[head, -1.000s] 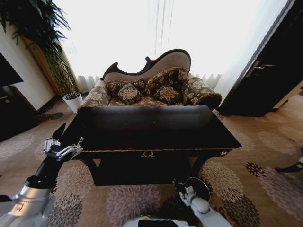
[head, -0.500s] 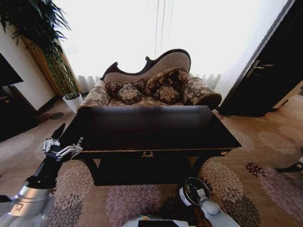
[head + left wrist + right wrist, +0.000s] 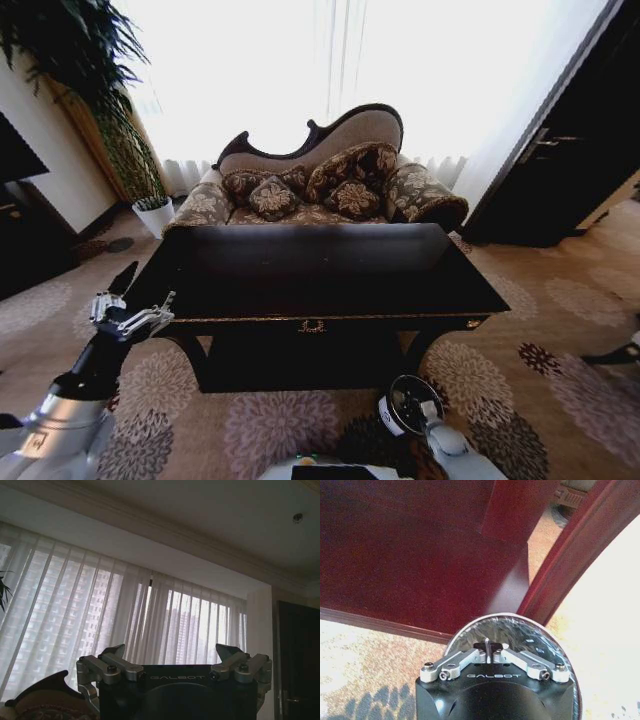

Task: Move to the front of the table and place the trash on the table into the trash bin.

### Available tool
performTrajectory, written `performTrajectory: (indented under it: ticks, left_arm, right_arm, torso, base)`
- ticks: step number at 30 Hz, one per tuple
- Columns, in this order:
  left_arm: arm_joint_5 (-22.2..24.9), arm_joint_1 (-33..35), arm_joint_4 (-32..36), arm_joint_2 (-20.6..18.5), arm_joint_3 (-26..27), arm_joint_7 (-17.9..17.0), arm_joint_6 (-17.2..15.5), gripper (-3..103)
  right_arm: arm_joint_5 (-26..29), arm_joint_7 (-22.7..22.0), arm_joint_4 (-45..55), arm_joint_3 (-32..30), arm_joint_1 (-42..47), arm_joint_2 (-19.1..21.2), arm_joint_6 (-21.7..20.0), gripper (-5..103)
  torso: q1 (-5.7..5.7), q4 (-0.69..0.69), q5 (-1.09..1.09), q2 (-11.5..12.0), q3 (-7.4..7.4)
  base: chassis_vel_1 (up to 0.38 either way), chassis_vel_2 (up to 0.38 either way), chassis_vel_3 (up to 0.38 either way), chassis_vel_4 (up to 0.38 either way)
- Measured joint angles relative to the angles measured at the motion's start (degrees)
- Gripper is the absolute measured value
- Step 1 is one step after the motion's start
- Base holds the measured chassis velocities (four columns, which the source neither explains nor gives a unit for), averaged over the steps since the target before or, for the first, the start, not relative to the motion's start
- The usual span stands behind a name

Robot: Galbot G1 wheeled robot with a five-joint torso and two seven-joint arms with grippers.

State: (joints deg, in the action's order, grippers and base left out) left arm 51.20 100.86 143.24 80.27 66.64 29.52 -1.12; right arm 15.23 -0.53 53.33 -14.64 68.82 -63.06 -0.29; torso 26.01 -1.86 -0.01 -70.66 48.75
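Your right gripper (image 3: 403,405) hangs low in front of the table (image 3: 330,280), fingers pressed together over the trash bin (image 3: 520,630) just beneath them, while your left gripper (image 3: 128,308) waits beside the table's left end, fingers spread apart.

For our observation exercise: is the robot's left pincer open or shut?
Open. In the left wrist view the left pincer has its fingers wide apart, with nothing between them.
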Motion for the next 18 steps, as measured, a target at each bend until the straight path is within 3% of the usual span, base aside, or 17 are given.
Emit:
performTrajectory:
  ticks: [1,5,8,12,14,16,18]
  left_arm:
    - [0.0,0.0,0.0,0.0,0.0,0.0,0.0,100]
    - [0.0,0.0,0.0,-0.1,-0.1,0.0,0.0,100]
    - [0.0,-0.1,0.0,-0.2,-0.1,0.0,0.0,100]
    - [0.1,-0.4,0.0,-0.3,-0.1,0.0,0.0,100]
    - [0.1,-0.6,0.0,-0.3,-0.1,0.0,0.0,100]
    - [0.1,-0.7,0.0,-0.3,-0.1,-0.1,0.0,100]
    - [0.2,-0.9,0.0,-0.4,-0.1,-0.1,0.0,100]
  right_arm:
    - [0.0,0.0,0.0,0.0,0.0,0.0,0.0,3]
    - [0.2,-0.1,-0.3,-0.2,-0.1,0.1,-0.4,24]
    - [0.3,-0.1,-0.3,-0.2,-0.1,0.1,-0.5,30]
    - [0.3,0.0,0.7,0.0,0.1,0.1,-0.5,46]
    - [0.3,1.1,2.4,0.0,1.0,0.1,-0.7,57]
    - [0.0,2.3,3.7,-0.1,1.7,0.0,-0.7,57]
    - [-0.6,4.6,6.6,-0.3,3.5,-0.2,-0.1,68]
  torso:
    - [0.0,0.0,0.0,0.0,0.0]
    - [0.0,0.0,0.0,0.0,0.0]
    - [0.0,0.0,0.0,0.0,0.0]
    - [0.0,0.01,0.0,0.0,0.0]
    - [0.0,0.0,-0.01,0.0,0.0]
    - [0.0,0.0,-0.01,0.0,0.0]
    - [0.0,0.0,-0.01,0.0,0.0]
  base:
    - [0.0,0.0,0.0,0.0]
    - [0.0,0.0,0.0,0.0]
    - [0.0,0.0,0.0,0.0]
    - [0.0,0.0,0.0,0.0]
    - [0.0,0.0,0.0,0.0]
    - [0.0,0.0,0.0,0.0]
    - [0.0,0.0,0.0,0.0]
